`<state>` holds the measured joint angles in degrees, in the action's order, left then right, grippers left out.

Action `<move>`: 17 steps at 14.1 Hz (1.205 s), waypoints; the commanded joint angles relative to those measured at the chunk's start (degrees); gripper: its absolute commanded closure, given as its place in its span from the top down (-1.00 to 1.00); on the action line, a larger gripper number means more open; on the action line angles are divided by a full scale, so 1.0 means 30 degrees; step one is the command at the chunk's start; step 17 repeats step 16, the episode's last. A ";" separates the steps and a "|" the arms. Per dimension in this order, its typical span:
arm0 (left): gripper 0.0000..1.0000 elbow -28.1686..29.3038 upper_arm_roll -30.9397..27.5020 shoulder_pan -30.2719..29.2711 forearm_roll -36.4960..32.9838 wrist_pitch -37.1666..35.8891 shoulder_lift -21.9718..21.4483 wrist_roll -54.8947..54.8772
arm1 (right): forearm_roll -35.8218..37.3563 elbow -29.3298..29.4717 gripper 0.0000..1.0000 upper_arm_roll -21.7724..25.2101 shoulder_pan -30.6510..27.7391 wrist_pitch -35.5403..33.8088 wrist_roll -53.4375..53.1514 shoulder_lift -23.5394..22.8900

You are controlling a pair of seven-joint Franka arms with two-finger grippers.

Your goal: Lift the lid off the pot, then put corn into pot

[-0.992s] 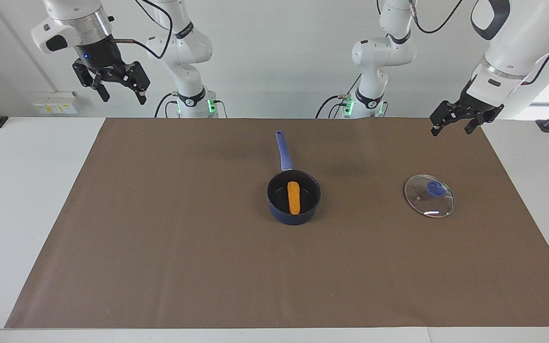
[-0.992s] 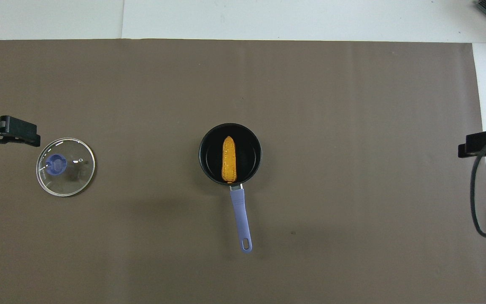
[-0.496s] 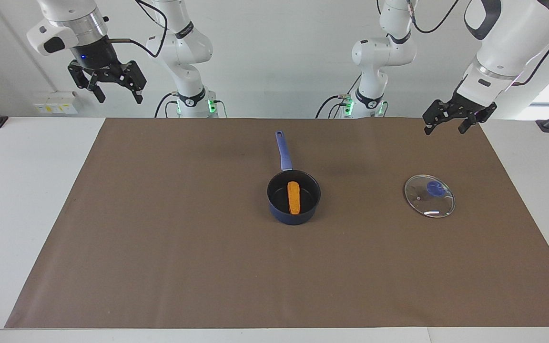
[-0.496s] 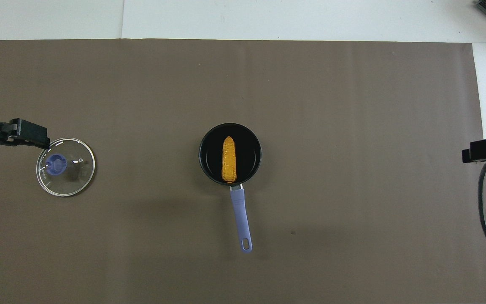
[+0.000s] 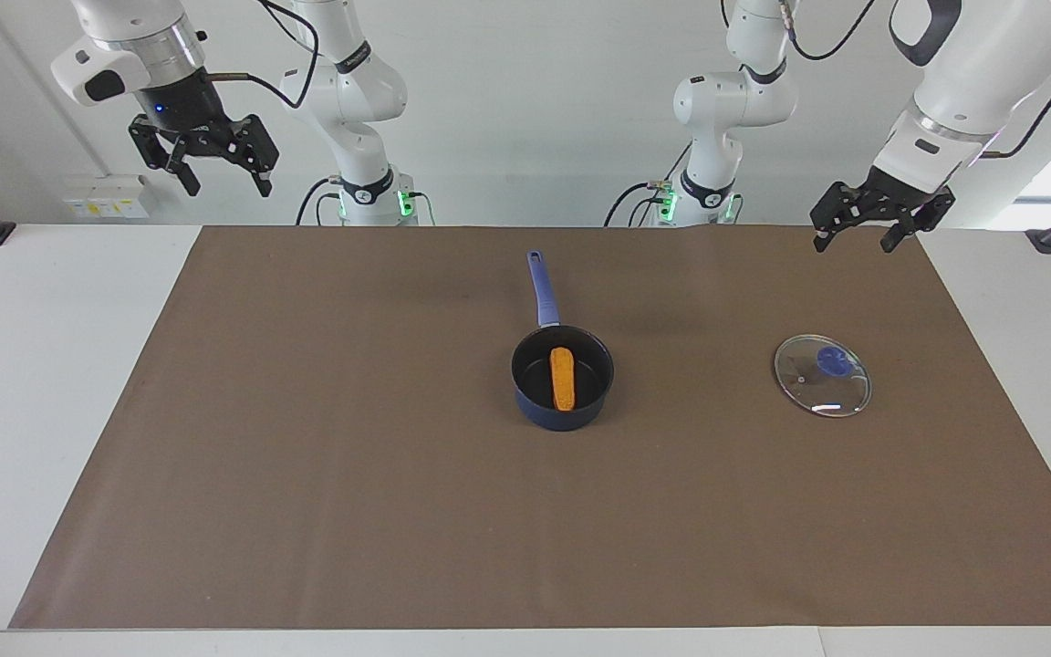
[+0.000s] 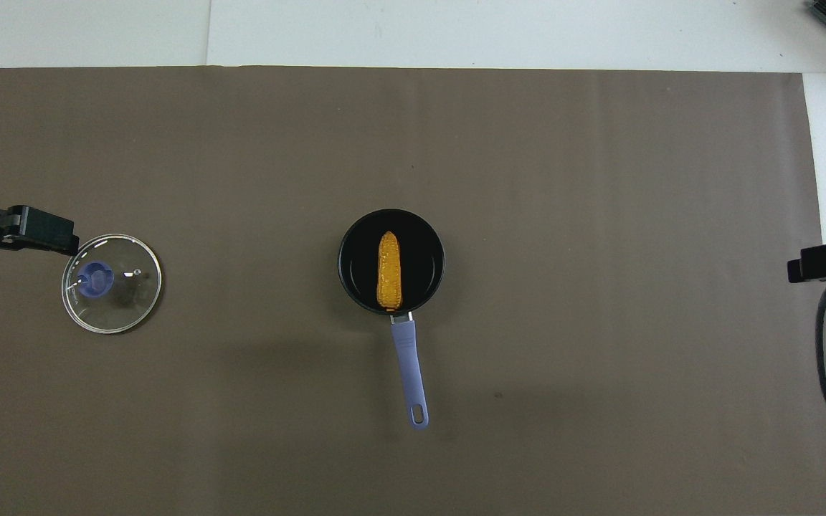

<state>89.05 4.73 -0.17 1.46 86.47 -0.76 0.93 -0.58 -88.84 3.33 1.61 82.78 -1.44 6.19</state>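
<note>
The dark-blue pot stands at the middle of the brown mat, its long handle pointing toward the robots. The orange-yellow corn lies inside the pot; it also shows in the overhead view. The glass lid with its blue knob lies flat on the mat toward the left arm's end, apart from the pot. My left gripper hangs open and empty in the air beside the lid. My right gripper is open, empty and raised high over the right arm's end of the table.
The brown mat covers most of the white table. A black cable hangs from the right arm over the mat's edge. The two arms' bases stand at the robots' edge of the table.
Both grippers have shifted only a little: the right one moved slightly toward its end of the table, the left one drifted slightly near the lid. Pot, corn and lid have not moved.
</note>
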 commanded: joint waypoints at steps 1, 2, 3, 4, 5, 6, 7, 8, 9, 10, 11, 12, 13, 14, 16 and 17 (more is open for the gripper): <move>1.00 -0.0739 -0.0231 0.0146 0.0390 -0.0902 0.0077 -0.0282 | 0.0339 -0.0855 1.00 -0.0143 -0.0245 0.0677 0.0685 0.0604; 1.00 -0.0739 -0.0231 0.0116 0.0420 -0.0815 0.0048 -0.0195 | 0.0398 -0.0855 1.00 -0.0143 -0.0245 0.0677 0.0685 0.0604; 1.00 -0.0594 -0.0231 0.0058 0.0420 -0.0640 -0.0068 -0.0049 | 0.0399 -0.0855 1.00 -0.0143 -0.0245 0.0677 0.0685 0.0604; 1.00 -0.0593 -0.0231 0.0057 0.0391 -0.0667 -0.0098 -0.0135 | 0.0399 -0.0855 1.00 -0.0143 -0.0245 0.0677 0.0685 0.0604; 1.00 -0.0593 -0.0231 0.0115 0.0391 -0.0638 -0.0099 -0.0106 | 0.0399 -0.0826 1.00 -0.0143 -0.0245 0.0619 0.0685 0.0575; 1.00 -0.0593 -0.0260 0.0116 0.0391 -0.0638 -0.0070 -0.0135 | 0.0399 -0.0826 1.00 -0.0143 -0.0245 0.0474 0.0685 0.0575; 1.00 -0.0593 -0.0260 0.0029 0.0391 -0.0638 -0.0069 -0.0135 | 0.0399 -0.0826 1.00 -0.0172 -0.0245 0.0414 0.0685 0.0574; 1.00 -0.0593 -0.0260 -0.0030 0.0391 -0.0638 -0.0098 -0.0222 | 0.0399 -0.0797 1.00 -0.0173 -0.0245 0.0414 0.0685 0.0574; 1.00 -0.0593 -0.0260 -0.0002 0.0391 -0.0638 -0.0070 -0.0165 | 0.0399 -0.0796 1.00 -0.0144 -0.0245 0.0414 0.0714 0.0574; 1.00 -0.0593 -0.0260 -0.0001 0.0391 -0.0638 -0.0069 -0.0281 | 0.0399 -0.0796 1.00 -0.0143 -0.0245 0.0385 0.0685 0.0574; 1.00 -0.0593 -0.0289 -0.0001 0.0362 -0.0667 -0.0098 -0.0282 | 0.0399 -0.0796 1.00 -0.0143 -0.0245 0.0384 0.0685 0.0574; 1.00 -0.0593 -0.0260 -0.0030 0.0362 -0.0638 -0.0070 -0.0282 | 0.0399 -0.0796 1.00 -0.0172 -0.0245 0.0384 0.0685 0.0574; 1.00 -0.0564 -0.0289 -0.0060 0.0362 -0.0638 -0.0098 -0.0282 | 0.0399 -0.0796 1.00 -0.0144 -0.0245 0.0384 0.0685 0.0574; 1.00 -0.0564 -0.0318 -0.0089 0.0362 -0.0638 -0.0099 -0.0311 | 0.0399 -0.0796 1.00 -0.0172 -0.0245 0.0384 0.0714 0.0604; 1.00 -0.0564 -0.0347 0.0057 0.0187 -0.0725 -0.0098 -0.0311 | 0.0399 -0.0825 1.00 -0.0143 -0.0245 0.0384 0.0685 0.0604; 1.00 -0.0564 -0.0347 0.0057 0.0187 -0.0725 -0.0098 -0.0311 | 0.0399 -0.0825 1.00 -0.0143 -0.0245 0.0384 0.0685 0.0604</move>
